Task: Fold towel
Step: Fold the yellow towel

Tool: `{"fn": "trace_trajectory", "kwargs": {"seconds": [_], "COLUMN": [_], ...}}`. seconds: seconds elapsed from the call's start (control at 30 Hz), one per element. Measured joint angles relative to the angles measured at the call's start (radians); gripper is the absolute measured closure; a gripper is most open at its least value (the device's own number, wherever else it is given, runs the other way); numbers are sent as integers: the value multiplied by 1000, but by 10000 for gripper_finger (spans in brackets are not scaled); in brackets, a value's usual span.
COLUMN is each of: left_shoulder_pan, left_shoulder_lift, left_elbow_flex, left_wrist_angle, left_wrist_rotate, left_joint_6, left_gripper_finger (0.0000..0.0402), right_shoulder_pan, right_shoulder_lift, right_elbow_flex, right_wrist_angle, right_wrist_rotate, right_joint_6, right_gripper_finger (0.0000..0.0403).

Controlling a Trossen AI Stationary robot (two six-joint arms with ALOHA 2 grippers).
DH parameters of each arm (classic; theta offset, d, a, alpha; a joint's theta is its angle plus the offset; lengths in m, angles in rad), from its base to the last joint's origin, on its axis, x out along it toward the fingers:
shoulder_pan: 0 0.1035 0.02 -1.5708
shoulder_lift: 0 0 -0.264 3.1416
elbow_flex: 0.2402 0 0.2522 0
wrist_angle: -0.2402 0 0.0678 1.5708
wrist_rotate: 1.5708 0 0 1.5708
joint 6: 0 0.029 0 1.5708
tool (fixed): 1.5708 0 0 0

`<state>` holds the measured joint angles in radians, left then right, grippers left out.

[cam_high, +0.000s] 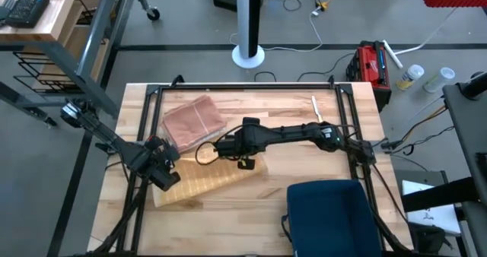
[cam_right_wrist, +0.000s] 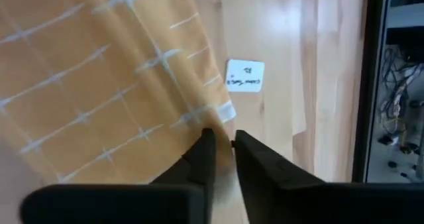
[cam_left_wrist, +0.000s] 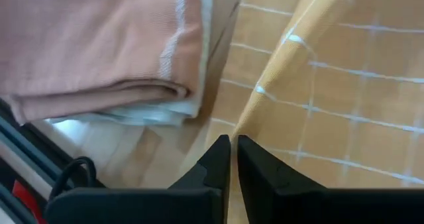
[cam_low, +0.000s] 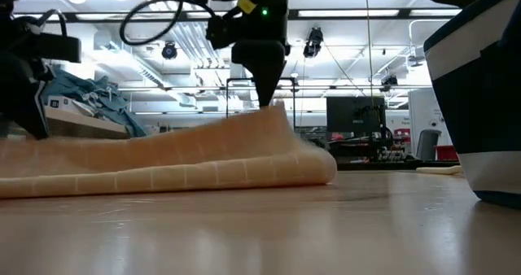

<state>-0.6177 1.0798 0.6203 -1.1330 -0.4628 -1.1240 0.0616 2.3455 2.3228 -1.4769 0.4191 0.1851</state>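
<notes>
On the pale wooden surface (cam_high: pixel 304 158) I had the orange grid-patterned towel (cam_high: pixel 199 182) folded once. My left end effector (cam_left_wrist: pixel 233 159) and right end effector (cam_right_wrist: pixel 224 151) each pinched an edge, jaws nearly closed; further folds remained, I judged.

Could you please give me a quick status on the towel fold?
Both grippers, left gripper and right gripper, pinching yellow towel edges. Towel part-folded. Pink folded towel alongside, clear.

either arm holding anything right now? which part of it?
Both grip the orange grid towel. Left gripper pinches its edge near the folded pink towel. Right gripper pinches a corner, lifting it off the table.
</notes>
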Motion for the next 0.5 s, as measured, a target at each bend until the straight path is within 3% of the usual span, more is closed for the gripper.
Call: {"fn": "trace_trajectory", "kwargs": {"seconds": [0.27,0.5], "left_shoulder_pan": [31,30], "left_shoulder_lift": [-2,-20], "left_elbow_flex": [-79,-45], "left_wrist_angle": [27,94], "left_wrist_rotate": [0,46], "left_joint_6": [-14,9], "left_gripper_finger": [361,354], "right_shoulder_pan": [-62,-37], "right_shoulder_lift": [1,1], "right_elbow_flex": [-61,-61], "right_wrist_angle": [-15,22], "right_wrist_rotate": [1,-49], "right_joint_6": [73,27], "right_gripper_finger": [274,243]}}
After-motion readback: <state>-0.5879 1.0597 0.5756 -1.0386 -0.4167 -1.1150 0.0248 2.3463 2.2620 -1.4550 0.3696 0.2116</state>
